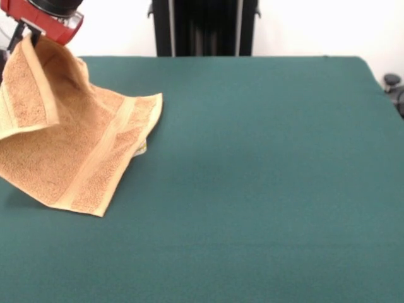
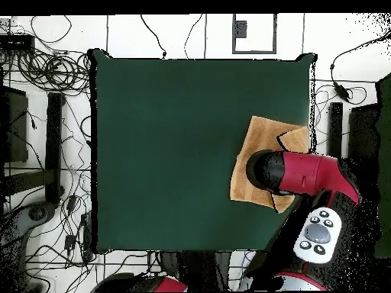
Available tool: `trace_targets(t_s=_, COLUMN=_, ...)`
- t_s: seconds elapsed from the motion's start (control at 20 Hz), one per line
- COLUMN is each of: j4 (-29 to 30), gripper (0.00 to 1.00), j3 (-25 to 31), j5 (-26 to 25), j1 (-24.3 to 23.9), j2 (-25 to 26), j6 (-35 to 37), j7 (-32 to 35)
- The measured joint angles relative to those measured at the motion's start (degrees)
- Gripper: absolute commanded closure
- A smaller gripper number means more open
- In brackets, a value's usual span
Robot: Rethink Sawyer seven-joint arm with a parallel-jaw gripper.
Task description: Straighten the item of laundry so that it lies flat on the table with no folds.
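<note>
One towel on one table, upper left of frame; one gripper pinches its raised edge.

Your end effector at the worktop's far left, towel hanging beneath it, lower part on the worktop

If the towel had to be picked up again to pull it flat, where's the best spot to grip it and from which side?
Probably the towel's free corner nearest the table's middle in the front view. It is clear of the raised fold under the pincer. Come from above, then draw toward the open table; the opposite side is near the edge.
</note>
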Motion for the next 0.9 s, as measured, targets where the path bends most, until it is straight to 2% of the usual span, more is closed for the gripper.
trace_targets(t_s=0.9, j4=0.0, gripper=1.0, j3=0.0, j5=0.0, j1=0.8, j2=0.0, j6=0.0, j7=0.0)
